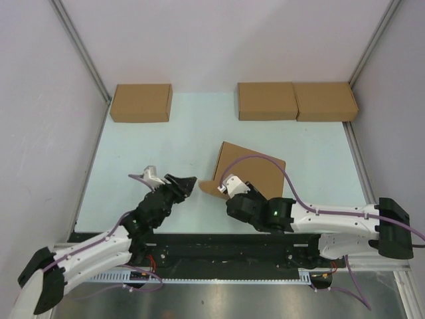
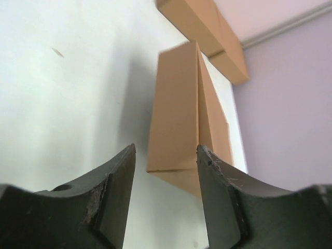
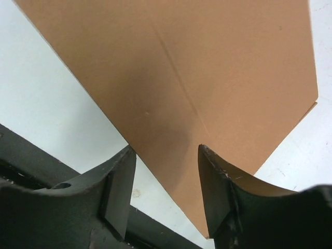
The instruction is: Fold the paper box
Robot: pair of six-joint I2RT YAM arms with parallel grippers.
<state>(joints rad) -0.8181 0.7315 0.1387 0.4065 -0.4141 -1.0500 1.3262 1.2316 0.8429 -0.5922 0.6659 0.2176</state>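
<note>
The paper box [image 1: 251, 170] is a shallow brown cardboard box lying skewed on the pale table, near the front middle. My left gripper [image 1: 188, 184] points at its left end from a short way off. In the left wrist view the box [image 2: 175, 114] stands ahead of the open left gripper [image 2: 166, 150], nothing between the fingers. My right gripper [image 1: 223, 189] hovers over the box's near left corner. In the right wrist view the box's flat top [image 3: 207, 62] fills the frame beyond the open right gripper [image 3: 166, 150]; its jaws stand apart and hold nothing.
Three compact brown boxes line the back of the table: one at the left [image 1: 141, 102] and two side by side at the right [image 1: 267, 101] [image 1: 325, 101]. Lilac walls close in both sides. The black base rail [image 1: 219, 249] runs along the near edge.
</note>
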